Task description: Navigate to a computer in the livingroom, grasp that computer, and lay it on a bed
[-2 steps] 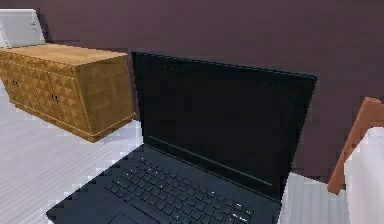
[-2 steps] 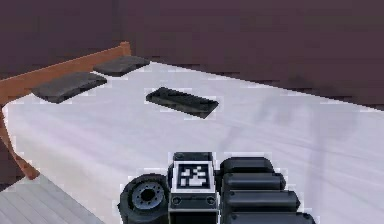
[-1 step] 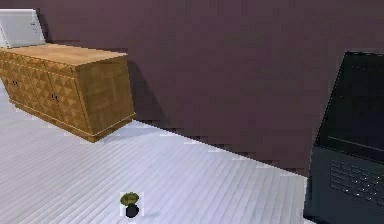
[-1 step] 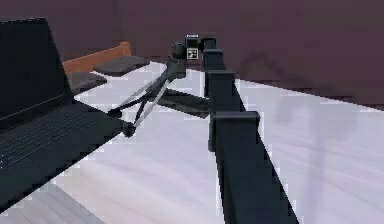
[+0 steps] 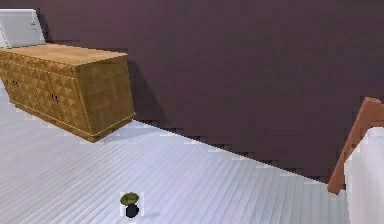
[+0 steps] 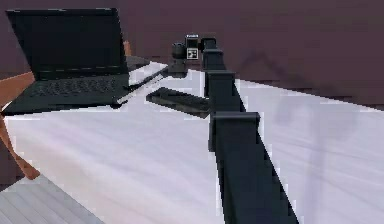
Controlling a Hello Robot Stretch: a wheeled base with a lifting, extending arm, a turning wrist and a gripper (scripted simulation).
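Observation:
An open black laptop [image 6: 70,65] rests on a white bed-like surface [image 6: 130,150] at the arm side view's upper left, screen upright and keyboard facing the front. My arm [image 6: 235,130] stretches across that surface. The gripper [image 6: 180,50] sits at its far end, just right of the laptop's screen edge, beside the white marker squares [image 6: 193,41]. With the laptop lying on the surface next to it, I cannot tell whether the gripper holds anything.
A flat dark slab [image 6: 178,100] lies on the white surface between laptop and arm. The forward view has a wooden dresser [image 5: 65,85] at the left, a small potted plant [image 5: 130,205] on the pale floor, a dark purple wall [image 5: 250,70] and a wooden bed frame [image 5: 352,145] at the right.

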